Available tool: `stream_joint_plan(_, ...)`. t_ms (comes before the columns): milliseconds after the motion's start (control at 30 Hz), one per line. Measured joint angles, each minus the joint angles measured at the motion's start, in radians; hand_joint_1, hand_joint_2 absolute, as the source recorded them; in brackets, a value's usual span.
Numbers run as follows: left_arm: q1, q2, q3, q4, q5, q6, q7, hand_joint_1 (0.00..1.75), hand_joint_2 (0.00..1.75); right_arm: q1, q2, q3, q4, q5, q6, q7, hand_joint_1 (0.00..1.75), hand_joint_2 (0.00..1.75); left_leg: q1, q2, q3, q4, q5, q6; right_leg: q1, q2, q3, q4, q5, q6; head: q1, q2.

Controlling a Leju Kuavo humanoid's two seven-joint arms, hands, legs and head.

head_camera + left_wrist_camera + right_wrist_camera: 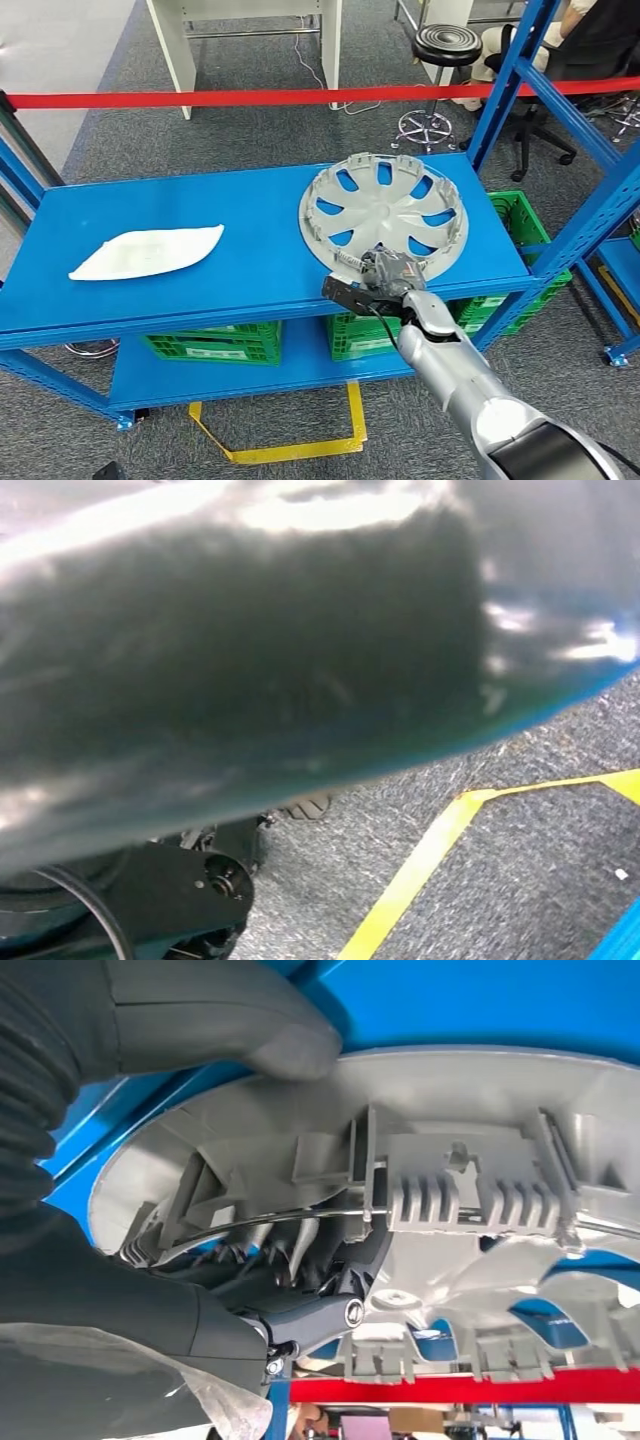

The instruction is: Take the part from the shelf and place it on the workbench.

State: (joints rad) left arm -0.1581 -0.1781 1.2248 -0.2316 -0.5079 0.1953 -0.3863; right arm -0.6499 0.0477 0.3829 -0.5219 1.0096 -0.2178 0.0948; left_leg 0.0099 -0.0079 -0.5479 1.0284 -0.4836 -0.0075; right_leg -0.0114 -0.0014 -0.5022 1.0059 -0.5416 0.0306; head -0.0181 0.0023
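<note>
A silver hubcap (385, 210) lies on the top board of the blue shelf (249, 240), towards its right end. My right hand (381, 275) is at the hubcap's near rim. In the right wrist view the thumb (226, 1020) presses on the outer side of the hubcap (468, 1190) while the dark fingers (302, 1310) hook inside the rim, so the hand grips it. A white flat part (147, 252) lies on the left of the same board. My left hand (226, 660) is a blurred grey mass above the floor, and its fingers cannot be made out.
Green crates (219, 345) stand on the lower board, and another crate (521, 215) sits behind the shelf's right post. A red tape (226, 98) runs across behind the shelf. Beyond it are a stool (445, 45) and a seated person (589, 30). Yellow tape (302, 450) marks the floor.
</note>
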Motion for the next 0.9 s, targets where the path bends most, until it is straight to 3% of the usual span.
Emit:
stream_joint_plan(333, -0.009, -0.008, 0.011, 0.000, 0.006, 0.004, 0.002, 0.00, 0.00, -0.015, -0.017, -0.004, 0.010, 0.003, 0.009, -0.025, 1.75, 1.75, 0.000, 0.000, 0.000, 0.000, 0.000, 0.000, 0.000, 0.000, 0.000, 0.000, 0.000, 0.000, 0.000, 0.000)
stream_joint_plan(900, -0.009, -0.017, 0.022, 0.000, 0.009, 0.017, 0.001, 0.00, 0.00, -0.020, -0.042, 0.037, -0.035, 0.095, -0.058, -0.080, 1.75, 1.75, 0.000, 0.000, -0.004, 0.000, 0.000, 0.000, 0.000, 0.000, 0.003, 0.000, 0.001, 0.000, 0.000, 0.000)
